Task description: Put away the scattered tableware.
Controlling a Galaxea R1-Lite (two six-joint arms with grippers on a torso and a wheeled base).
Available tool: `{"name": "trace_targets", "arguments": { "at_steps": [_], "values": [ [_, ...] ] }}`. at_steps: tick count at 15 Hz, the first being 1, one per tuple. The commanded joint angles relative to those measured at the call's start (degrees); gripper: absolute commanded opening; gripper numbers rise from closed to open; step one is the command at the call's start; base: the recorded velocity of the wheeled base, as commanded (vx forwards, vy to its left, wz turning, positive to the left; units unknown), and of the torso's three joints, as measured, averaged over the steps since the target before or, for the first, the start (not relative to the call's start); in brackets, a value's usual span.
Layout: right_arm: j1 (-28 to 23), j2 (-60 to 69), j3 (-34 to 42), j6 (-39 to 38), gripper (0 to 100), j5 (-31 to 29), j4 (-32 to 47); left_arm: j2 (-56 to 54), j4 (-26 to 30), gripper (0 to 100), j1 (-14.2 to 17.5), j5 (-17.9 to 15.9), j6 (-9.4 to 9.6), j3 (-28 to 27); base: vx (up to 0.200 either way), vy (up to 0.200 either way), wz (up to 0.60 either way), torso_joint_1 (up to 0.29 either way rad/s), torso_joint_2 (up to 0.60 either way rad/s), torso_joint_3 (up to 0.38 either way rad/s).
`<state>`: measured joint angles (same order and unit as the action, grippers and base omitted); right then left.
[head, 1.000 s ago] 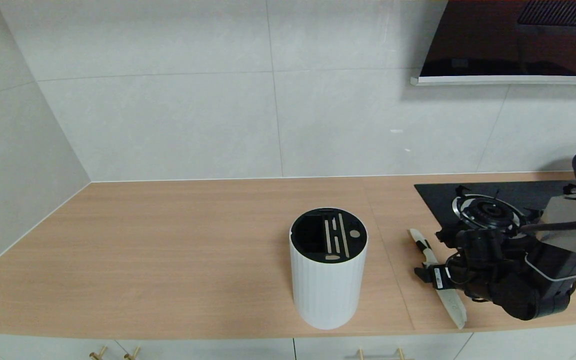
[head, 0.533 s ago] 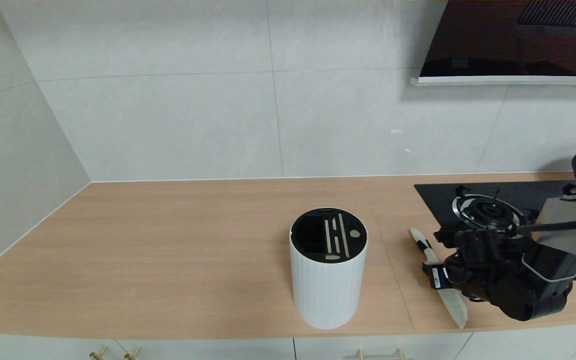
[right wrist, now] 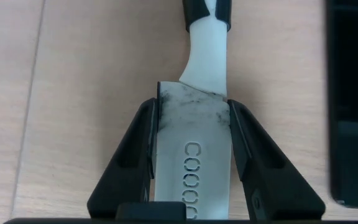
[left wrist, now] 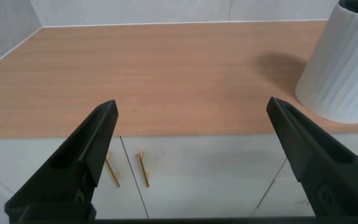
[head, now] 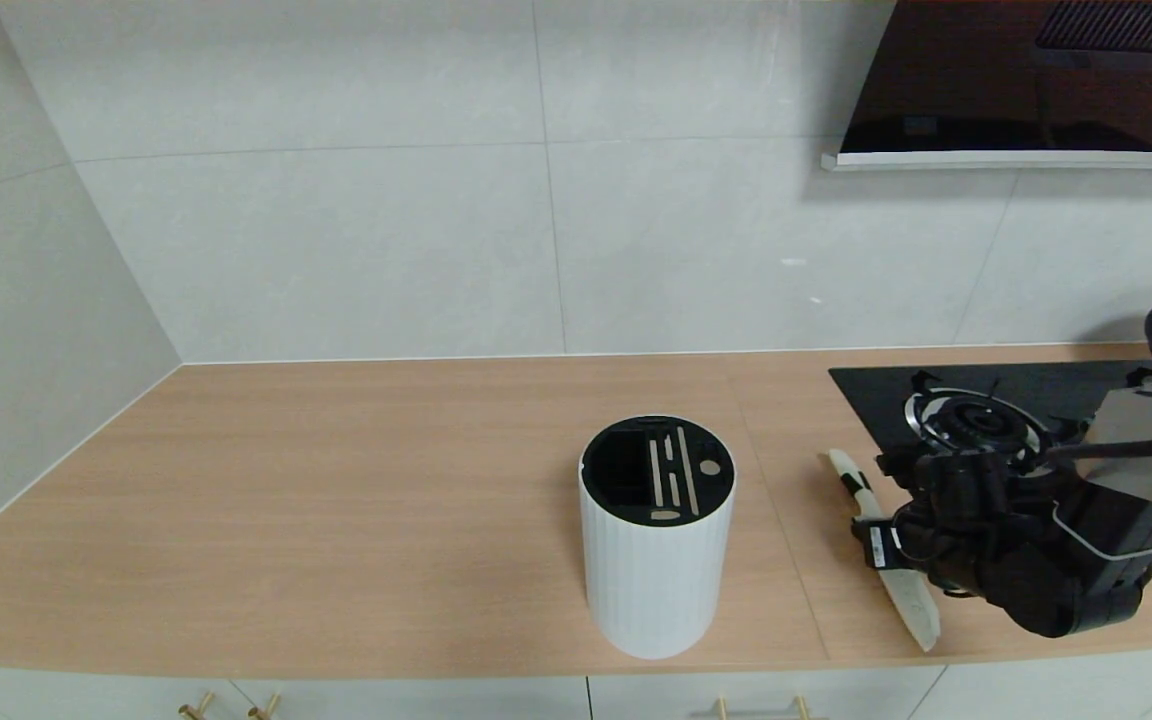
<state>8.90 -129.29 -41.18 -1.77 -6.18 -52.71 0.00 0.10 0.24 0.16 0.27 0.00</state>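
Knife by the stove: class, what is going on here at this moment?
The right gripper has its fingers shut on the blade of a white knife, which points along the wooden counter next to the stove. A white ribbed holder with a black slotted top stands upright mid-counter, with nothing in its slots yet. The left gripper is open and holds nothing, held back in front of the counter.
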Motion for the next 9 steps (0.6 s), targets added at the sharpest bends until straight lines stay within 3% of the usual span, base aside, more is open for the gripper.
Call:
{"name": "trace_targets", "arguments": {
  "at_steps": [1, 5, 9],
  "values": [
    [0.07, 9.06, 1.54, -0.34, 0, 0.12, 0.94, 0.0, -0.01, 100, 0.02, 0.02, 0.0, 0.0, 0.0, 0.0, 0.0, 0.0, 0.0, 0.0],
    [1.03, 18.81, 3.47, -0.43, 0, 0.38, 3.32, 0.0, -0.01, 100, 0.02, 0.02, 0.0, 0.0, 0.0, 0.0, 0.0, 0.0, 0.0, 0.0],
    [5.95, 29.1, 5.32, -0.34, 0, 0.38, 3.41, 0.0, -0.01, 100, 0.02, -0.07, 0.61, 0.0, 0.0, 0.0, 0.0, 0.0, 0.0, 0.0]
  ]
}}
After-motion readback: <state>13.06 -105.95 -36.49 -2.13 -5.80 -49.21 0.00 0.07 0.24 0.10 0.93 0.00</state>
